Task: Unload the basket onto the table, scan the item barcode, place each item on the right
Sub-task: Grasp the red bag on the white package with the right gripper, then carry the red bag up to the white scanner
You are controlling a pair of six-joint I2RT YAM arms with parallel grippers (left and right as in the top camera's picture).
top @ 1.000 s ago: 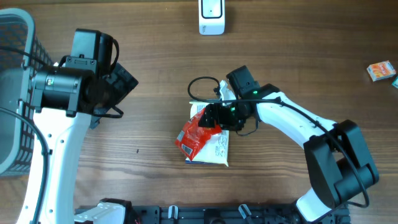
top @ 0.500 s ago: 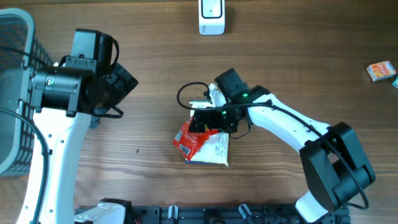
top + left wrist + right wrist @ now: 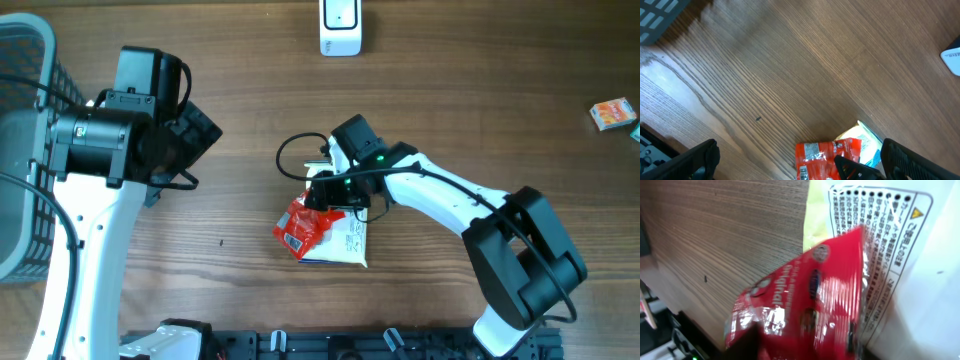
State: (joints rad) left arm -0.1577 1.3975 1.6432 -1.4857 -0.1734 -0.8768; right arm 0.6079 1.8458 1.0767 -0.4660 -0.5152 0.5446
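The scan is not done yet, as I judge it. The red packet lies low on the table, partly on top of a white and yellow packet, and both are well apart from the white unit at the far edge, which I take to be the scanner. Nothing is being shown to that unit.

The right gripper is down at the red packet's upper edge. In the right wrist view its dark fingers stand on either side of the crinkled red film, and the packet tilts up toward the lens, but I cannot tell whether they have truly pinched it or are only bracketing it. The left gripper hangs released over bare wood on the left side, fingers spread wide and holding nothing.

What is left, by my reckoning, is to secure the packet, lift it clear of the one beneath, find the barcode and turn it to the scanner. There is a pale patch on the red film, but it is too small for me to read.

As for containers, there is only the grey basket at the left edge, and I see nothing in the part that shows. A small orange box sits far right.
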